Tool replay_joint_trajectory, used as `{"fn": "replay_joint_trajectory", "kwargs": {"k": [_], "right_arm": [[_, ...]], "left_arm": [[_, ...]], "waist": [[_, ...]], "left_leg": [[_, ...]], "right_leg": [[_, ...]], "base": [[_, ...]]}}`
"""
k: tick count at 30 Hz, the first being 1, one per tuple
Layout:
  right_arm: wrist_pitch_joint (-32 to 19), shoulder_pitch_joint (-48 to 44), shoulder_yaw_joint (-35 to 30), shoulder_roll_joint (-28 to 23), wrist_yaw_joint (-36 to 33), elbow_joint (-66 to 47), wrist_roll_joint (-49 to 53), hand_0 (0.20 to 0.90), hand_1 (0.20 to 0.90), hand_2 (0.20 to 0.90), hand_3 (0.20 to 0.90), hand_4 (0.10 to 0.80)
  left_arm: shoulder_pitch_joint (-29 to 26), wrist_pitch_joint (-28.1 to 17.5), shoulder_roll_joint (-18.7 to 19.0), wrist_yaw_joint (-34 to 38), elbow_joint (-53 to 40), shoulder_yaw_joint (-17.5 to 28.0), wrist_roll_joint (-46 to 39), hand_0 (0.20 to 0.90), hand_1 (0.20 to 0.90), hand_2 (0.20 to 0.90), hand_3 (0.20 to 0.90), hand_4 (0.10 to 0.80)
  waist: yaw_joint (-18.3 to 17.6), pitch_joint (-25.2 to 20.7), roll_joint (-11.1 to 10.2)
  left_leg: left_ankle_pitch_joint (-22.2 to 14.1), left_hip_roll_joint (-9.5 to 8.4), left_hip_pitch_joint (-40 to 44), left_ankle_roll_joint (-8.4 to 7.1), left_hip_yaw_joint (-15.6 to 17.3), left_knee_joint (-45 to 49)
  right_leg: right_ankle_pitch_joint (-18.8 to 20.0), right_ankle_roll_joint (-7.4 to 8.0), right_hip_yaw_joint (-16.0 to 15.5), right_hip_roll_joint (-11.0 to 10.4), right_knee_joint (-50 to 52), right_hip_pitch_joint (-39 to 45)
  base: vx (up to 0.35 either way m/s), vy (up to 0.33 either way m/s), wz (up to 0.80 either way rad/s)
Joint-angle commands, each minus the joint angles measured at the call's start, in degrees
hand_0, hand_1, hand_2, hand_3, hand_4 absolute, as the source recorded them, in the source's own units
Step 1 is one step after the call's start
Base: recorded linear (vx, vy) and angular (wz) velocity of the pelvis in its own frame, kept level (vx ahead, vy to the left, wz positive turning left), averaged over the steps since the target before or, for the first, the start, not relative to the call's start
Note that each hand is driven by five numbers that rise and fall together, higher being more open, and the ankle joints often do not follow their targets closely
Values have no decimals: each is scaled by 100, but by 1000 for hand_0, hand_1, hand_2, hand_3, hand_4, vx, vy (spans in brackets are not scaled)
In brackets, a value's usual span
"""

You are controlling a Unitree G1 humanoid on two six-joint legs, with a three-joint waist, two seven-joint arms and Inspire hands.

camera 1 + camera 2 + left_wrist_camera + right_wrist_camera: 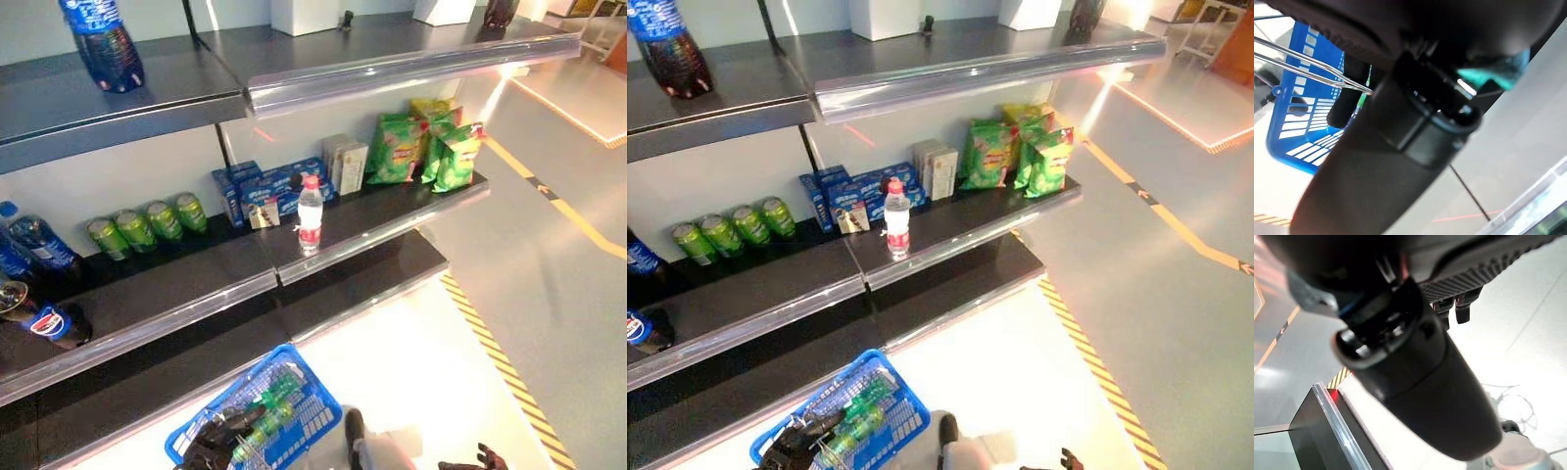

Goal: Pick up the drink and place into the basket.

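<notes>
1. Left hand (pixel 217 438) is curling round the wire handle of the blue basket (pixel 304 392).
2. A green drink bottle (pixel 266 411) is lying inside.
3. Right hand (pixel 482 459) is barely peeking in, its fingers wide open.

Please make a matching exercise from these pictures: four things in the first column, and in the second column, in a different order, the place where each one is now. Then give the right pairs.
Things:
1. water bottle with a red cap
2. green cans
3. green snack bags
4. green bottle

Places:
A. lying inside the blue basket
B. in a row at the back of the middle shelf, to the left
C. standing alone near the front edge of the middle shelf
D. at the right end of the middle shelf

Pairs: 1-C, 2-B, 3-D, 4-A
</notes>
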Motion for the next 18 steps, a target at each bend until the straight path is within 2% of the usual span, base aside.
{"fn": "replay_joint_trajectory", "kwargs": {"k": [1,2,5,6,7,9,13,17,18], "right_arm": [[-171,-331,-101,-506,-128,233,-40,900,900,900,900,800],[-169,-330,-106,-505,-125,238,-50,900,900,900,900,800],[-96,-390,-140,-466,-146,300,16,900,900,900,900,800],[-96,-390,-140,-466,-146,300,16,900,900,900,900,800],[13,-449,-106,-458,-140,279,18,900,900,900,900,800],[71,-471,-82,-465,-110,273,-19,900,900,900,900,800],[219,-531,76,-463,94,242,58,900,900,900,900,800],[277,-515,31,-446,160,354,285,900,900,900,900,800],[299,-488,-9,-419,293,391,339,900,900,900,900,800]], "left_arm": [[-510,-673,505,-510,-419,550,-48,300,300,300,200,100],[-511,-659,508,-502,-420,549,-48,300,300,300,200,100],[-520,-490,543,-508,-398,504,98,300,300,300,200,100],[-521,-489,543,-508,-398,504,98,300,300,300,200,100],[-536,-358,582,-516,-400,483,143,300,300,300,200,100],[-542,-319,586,-464,-397,498,182,300,300,300,200,100],[-467,-213,544,-639,-340,527,306,300,300,300,200,100],[-411,-187,472,-697,-261,478,494,300,300,300,200,100],[-397,-164,450,-697,-179,454,657,300,300,300,200,100]], "waist": [[237,-128,268],[246,-128,264],[301,-144,200],[298,-142,202],[269,-91,156],[263,-83,137],[266,-147,92],[311,-270,98],[331,-326,102]], "left_leg": [[-312,-211,-522,136,-556,485],[-328,-212,-525,139,-554,506],[-528,-157,-484,76,-652,682],[-532,-154,-484,76,-655,687],[-688,-42,-453,23,-709,835],[-727,-10,-461,31,-722,869],[-664,203,-426,-63,-703,872],[-505,347,-345,-164,-630,591],[-388,434,-324,-242,-468,472]], "right_leg": [[37,825,13,-763,42,497],[52,830,5,-790,16,523],[384,962,62,-1138,-462,558],[386,962,57,-1136,-467,564],[428,1021,117,-1172,-604,464],[358,1032,164,-1130,-589,496],[-75,924,208,-789,-497,701],[-284,798,61,-665,-557,907],[-340,760,-129,-648,-605,1032]], "base": [[-4,-180,-46],[18,-203,-52],[95,-256,-12],[162,-309,-12],[129,-245,-21],[109,-195,-9],[147,-196,26],[93,-55,34],[55,-34,36]]}}
